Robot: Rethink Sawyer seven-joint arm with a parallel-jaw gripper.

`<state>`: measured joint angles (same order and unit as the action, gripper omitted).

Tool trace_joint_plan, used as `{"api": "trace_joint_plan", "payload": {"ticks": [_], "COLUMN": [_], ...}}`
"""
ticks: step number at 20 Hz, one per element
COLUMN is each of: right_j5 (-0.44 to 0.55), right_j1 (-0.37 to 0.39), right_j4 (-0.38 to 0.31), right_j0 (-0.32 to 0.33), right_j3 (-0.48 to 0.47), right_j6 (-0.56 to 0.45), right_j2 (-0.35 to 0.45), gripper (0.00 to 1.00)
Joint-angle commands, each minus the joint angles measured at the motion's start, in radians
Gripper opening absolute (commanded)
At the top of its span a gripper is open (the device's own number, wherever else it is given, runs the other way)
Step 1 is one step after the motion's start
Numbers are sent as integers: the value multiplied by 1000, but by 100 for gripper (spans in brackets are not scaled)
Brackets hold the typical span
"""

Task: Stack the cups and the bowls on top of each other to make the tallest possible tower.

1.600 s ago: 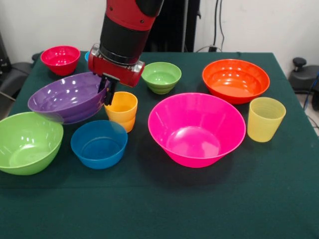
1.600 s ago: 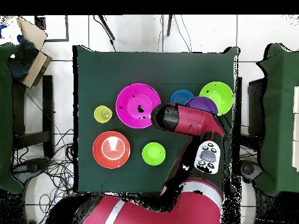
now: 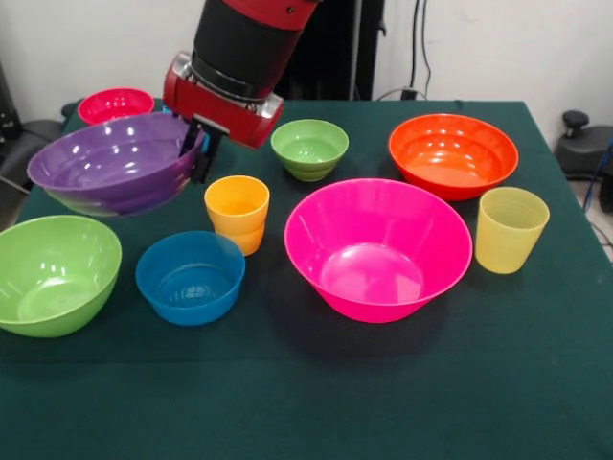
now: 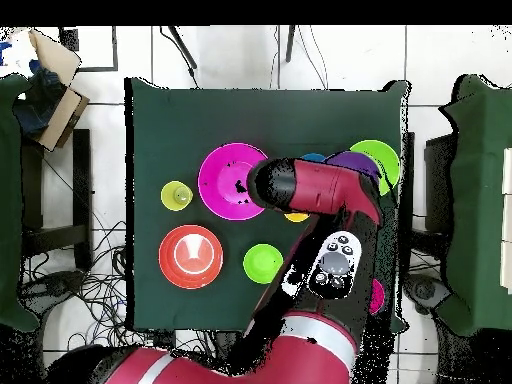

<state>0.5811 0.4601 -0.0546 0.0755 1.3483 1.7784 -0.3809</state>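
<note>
- Claw [image 3: 203,153] is clamped on the purple bowl [image 3: 115,172] at its 3 o'clock rim, holding it tilted and clear of the worktop [image 3: 316,402], likely so it can travel over the other pieces
- Pink bowl [image 3: 378,251], widest, sits mid-worktop, a likely base
- No tower yet; every other bowl and cup stands apart
- Orange cup [image 3: 236,213] and blue bowl [image 3: 190,278] crowd the path beneath; bare cloth at 6 o'clock

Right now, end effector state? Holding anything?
End effector: closed on the purple bowl's rim, bowl lifted off the table.
</note>
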Motion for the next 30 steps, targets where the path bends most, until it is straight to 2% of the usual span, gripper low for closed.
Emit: {"api": "trace_joint_plan", "payload": {"ticks": [1, 4, 6, 11, 13, 18, 21, 26, 30], "right_j5": [214, 192, 165, 125, 118, 131, 182, 269, 265], "right_j1": [13, -28, -77, -181, -206, -222, -239, -257, -267], "right_j4": [30, 37, 43, 87, 97, 101, 106, 129, 133], "right_j0": [-18, -3, -6, -33, -45, -46, -39, -57, -83], "right_j3": [-180, -208, -238, -306, -321, -339, -374, -391, -373], "right_j6": [99, 109, 149, 285, 310, 273, 257, 297, 333], "right_j2": [49, 84, 82, 40, 32, 50, 67, 51, 22], "gripper": [0, 0, 0, 0, 0, 0, 0, 0, 0]}}
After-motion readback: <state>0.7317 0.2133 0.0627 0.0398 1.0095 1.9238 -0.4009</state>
